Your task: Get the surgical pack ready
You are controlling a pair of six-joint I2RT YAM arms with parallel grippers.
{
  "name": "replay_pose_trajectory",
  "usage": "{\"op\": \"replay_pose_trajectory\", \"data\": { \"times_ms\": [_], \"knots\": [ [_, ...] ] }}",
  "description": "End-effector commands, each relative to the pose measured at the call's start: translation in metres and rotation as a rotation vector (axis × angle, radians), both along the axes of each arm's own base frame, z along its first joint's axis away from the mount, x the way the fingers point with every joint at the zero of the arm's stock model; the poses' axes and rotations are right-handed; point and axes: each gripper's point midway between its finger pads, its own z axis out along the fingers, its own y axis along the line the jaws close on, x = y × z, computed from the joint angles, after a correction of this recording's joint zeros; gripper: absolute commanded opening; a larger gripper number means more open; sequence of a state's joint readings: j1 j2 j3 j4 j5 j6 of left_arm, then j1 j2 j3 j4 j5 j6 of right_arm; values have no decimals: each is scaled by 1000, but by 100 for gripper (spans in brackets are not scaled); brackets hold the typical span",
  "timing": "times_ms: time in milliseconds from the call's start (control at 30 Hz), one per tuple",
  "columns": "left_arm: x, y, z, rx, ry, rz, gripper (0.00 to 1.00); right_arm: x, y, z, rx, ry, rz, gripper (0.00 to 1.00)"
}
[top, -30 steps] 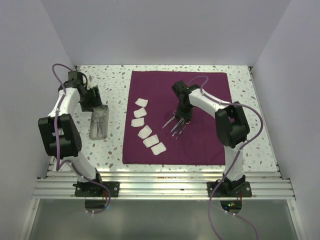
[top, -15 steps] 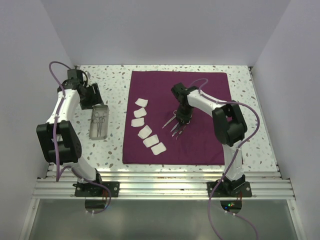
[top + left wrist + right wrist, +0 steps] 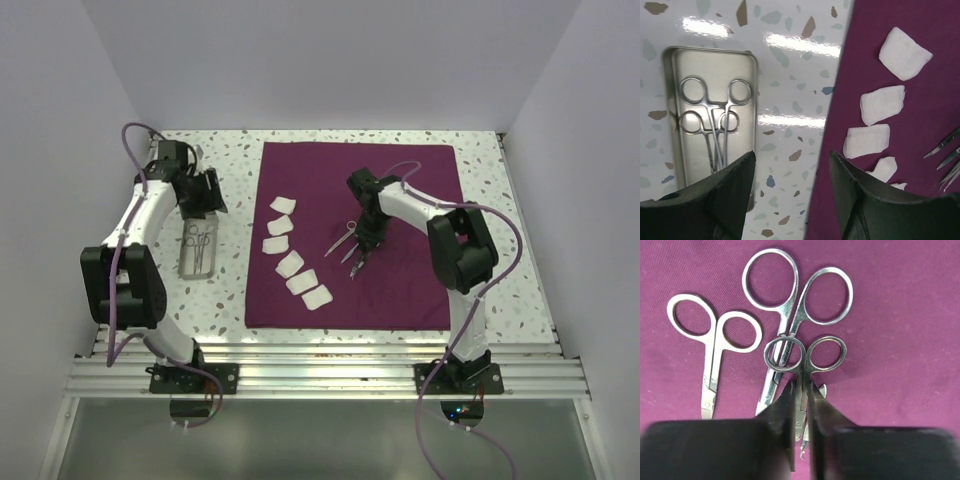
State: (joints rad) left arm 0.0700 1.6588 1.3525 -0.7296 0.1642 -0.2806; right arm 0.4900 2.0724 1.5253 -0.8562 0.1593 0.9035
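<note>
Since the earlier frame the right gripper (image 3: pixel 802 392) has narrowed onto the small forceps (image 3: pixel 803 371) and is now clenched on its shank. The forceps lies on the maroon cloth (image 3: pixel 400 290), overlapping the larger scissors (image 3: pixel 792 315). The left gripper (image 3: pixel 790 167) has shifted a little near the metal tray (image 3: pixel 754 100) and hangs spread and empty over the bench (image 3: pixel 790 75). The step in hand seems to be loading instruments into the tray. Next comes a clean lift that does not snag the neighbouring rings.
</note>
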Motion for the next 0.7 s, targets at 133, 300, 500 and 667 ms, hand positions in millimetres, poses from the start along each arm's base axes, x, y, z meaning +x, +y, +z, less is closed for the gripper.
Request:
{"op": "replay_pose_trajectory", "data": {
  "times_ms": [133, 300, 500, 667],
  "knots": [
    [4, -55, 33, -107, -123, -64, 65, -2, -14, 4, -16, -37, -15, 0],
    [3, -89, 48, -251, -181, -138, 66, -2, -10, 35, 28, -87, 49, 0],
    [3, -118, 70, -412, -216, -208, 68, 14, 7, 81, 133, -260, 231, 0],
    [-5, -161, 81, -599, -200, -253, 69, 0, 52, 109, 314, -309, 456, 0]
  ]
}}
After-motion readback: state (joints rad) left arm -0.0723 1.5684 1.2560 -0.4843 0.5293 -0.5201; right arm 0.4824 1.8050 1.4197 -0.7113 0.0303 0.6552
